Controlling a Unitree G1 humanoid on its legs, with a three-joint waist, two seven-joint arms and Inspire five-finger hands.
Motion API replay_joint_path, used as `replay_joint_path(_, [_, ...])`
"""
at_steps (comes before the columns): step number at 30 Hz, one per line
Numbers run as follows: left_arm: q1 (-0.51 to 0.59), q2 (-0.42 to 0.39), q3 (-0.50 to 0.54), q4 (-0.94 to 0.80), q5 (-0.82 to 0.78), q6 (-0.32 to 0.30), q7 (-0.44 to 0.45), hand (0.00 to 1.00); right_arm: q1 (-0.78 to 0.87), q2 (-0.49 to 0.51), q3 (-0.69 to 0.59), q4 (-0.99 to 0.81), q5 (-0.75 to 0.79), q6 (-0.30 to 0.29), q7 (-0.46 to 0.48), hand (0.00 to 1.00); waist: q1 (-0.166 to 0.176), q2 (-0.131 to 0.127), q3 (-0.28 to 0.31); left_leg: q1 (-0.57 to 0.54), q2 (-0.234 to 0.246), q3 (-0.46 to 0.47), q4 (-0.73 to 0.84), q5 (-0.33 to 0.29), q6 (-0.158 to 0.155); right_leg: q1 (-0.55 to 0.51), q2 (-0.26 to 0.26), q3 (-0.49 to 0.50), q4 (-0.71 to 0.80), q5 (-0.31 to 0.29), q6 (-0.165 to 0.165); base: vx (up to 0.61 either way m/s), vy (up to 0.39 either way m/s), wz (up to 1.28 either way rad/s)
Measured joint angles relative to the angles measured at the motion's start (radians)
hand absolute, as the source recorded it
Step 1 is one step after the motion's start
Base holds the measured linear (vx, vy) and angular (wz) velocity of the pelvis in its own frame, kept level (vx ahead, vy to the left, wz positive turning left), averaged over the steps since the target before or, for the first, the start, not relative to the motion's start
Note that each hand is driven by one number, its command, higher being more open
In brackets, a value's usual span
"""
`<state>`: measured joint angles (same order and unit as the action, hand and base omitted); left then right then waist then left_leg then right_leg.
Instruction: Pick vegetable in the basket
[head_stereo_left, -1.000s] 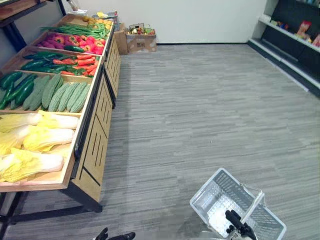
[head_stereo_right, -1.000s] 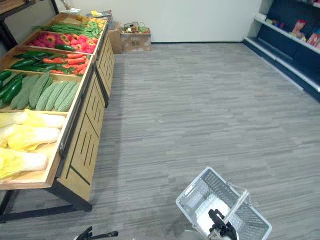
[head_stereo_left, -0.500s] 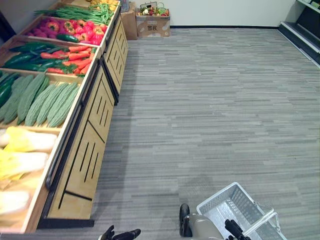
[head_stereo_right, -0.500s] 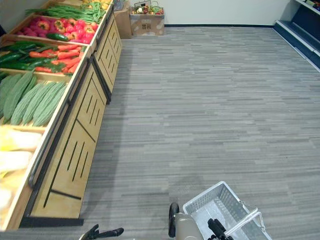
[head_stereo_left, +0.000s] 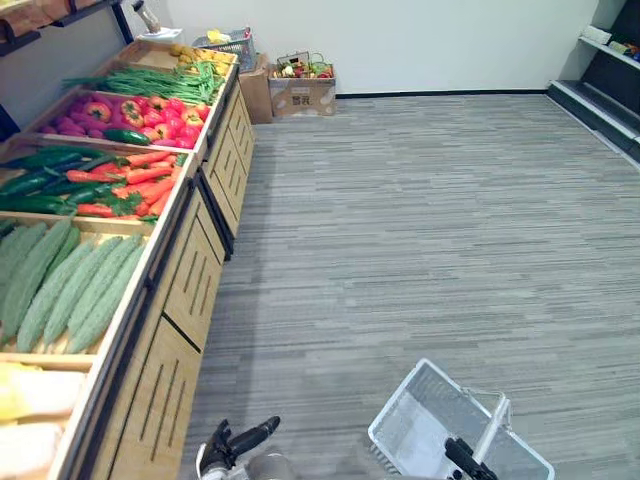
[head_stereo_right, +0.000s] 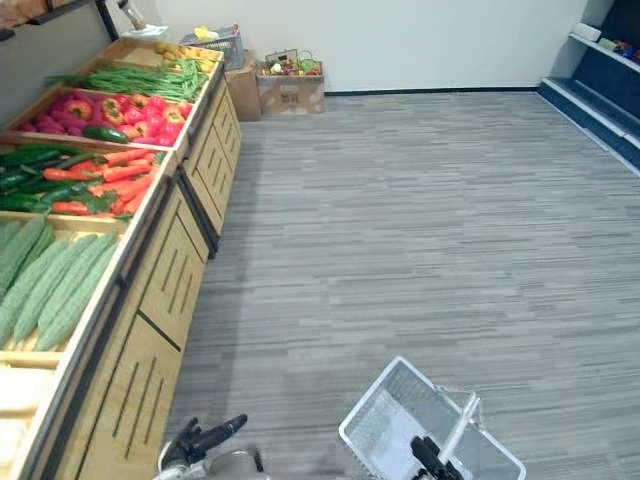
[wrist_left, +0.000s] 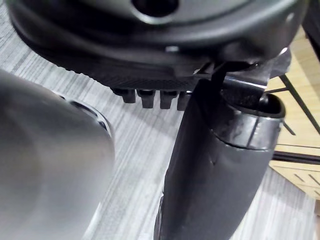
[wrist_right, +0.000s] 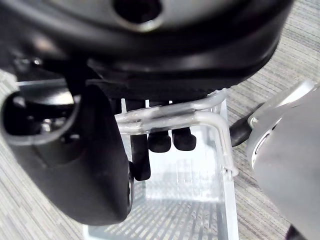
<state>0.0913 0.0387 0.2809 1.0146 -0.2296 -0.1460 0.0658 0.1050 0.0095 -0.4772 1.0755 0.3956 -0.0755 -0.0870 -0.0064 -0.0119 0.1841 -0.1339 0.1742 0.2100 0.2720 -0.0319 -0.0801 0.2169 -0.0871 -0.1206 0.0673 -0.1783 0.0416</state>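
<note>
- The veg sits in the wooden stand (head_stereo_left: 195, 290) down the frame's left edge. Bumpy pale-green bitter gourds (head_stereo_left: 60, 290) are just above the pale cabbage, long axes running up-frame, with smooth carrots (head_stereo_left: 130, 175) above them.
- The left hand (head_stereo_left: 245, 437), bottom centre-left, hangs loose and empty. The gourds lie up-left of it, so it's the nearer hand.
- The white mesh basket (head_stereo_left: 398, 402), lower right, looks empty.
- The right hand (wrist_right: 95, 165) is curled round its handle (wrist_right: 175, 117).
</note>
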Motion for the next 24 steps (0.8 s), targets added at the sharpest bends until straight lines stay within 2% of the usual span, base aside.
replay_joint_path(1, [-0.001,0.016,-0.001,0.003,0.001,0.001,0.001,1.0,0.006,0.007,0.007,0.002,-0.001,0.0,0.004,0.0,0.0,-0.024,-0.008,0.011,-0.034,0.005,-0.036,0.01,0.011,-0.007,-0.029,0.001,0.007,-0.006,0.008,0.21,0.157,0.24])
replay_joint_path(2, [-0.001,0.026,0.0,0.018,0.002,0.003,0.004,1.0,0.003,0.01,0.01,0.002,-0.001,0.0,0.009,0.0,0.001,-0.032,-0.009,0.017,-0.051,0.006,-0.046,0.009,0.014,-0.004,-0.043,0.005,0.011,-0.005,0.01,0.2,0.142,0.19])
replay_joint_path(5, [0.015,0.044,-0.001,0.042,0.005,0.006,0.013,1.0,-0.002,0.021,0.011,0.002,-0.003,0.0,0.017,0.0,0.013,-0.033,-0.011,0.099,-0.068,0.037,-0.154,0.043,0.017,0.003,-0.056,0.024,0.029,0.003,0.022,0.16,0.076,-0.17])
replay_joint_path(9, [0.035,0.045,-0.015,0.073,0.006,0.008,0.013,1.0,-0.001,0.015,0.008,0.008,-0.011,0.003,0.02,0.0,0.006,-0.015,-0.034,0.185,-0.076,0.077,-0.361,0.137,0.006,-0.031,-0.044,0.05,0.038,0.016,0.039,0.06,0.026,-0.24])
replay_joint_path(19, [0.039,0.076,-0.079,0.078,0.007,0.004,0.013,1.0,-0.007,0.009,0.049,0.022,-0.023,0.001,0.009,0.0,0.006,-0.033,-0.043,0.176,-0.08,0.113,-0.367,0.137,0.007,-0.064,-0.048,0.066,0.04,0.016,0.039,-0.01,-0.017,-0.13])
replay_joint_path(24, [0.039,0.079,-0.079,0.079,0.006,0.003,0.013,1.0,-0.014,-0.008,0.067,0.029,-0.023,0.002,-0.001,0.0,0.009,-0.042,-0.042,0.151,-0.104,0.071,-0.367,0.128,0.019,-0.08,-0.067,0.001,0.069,0.014,0.045,-0.07,-0.001,0.16])
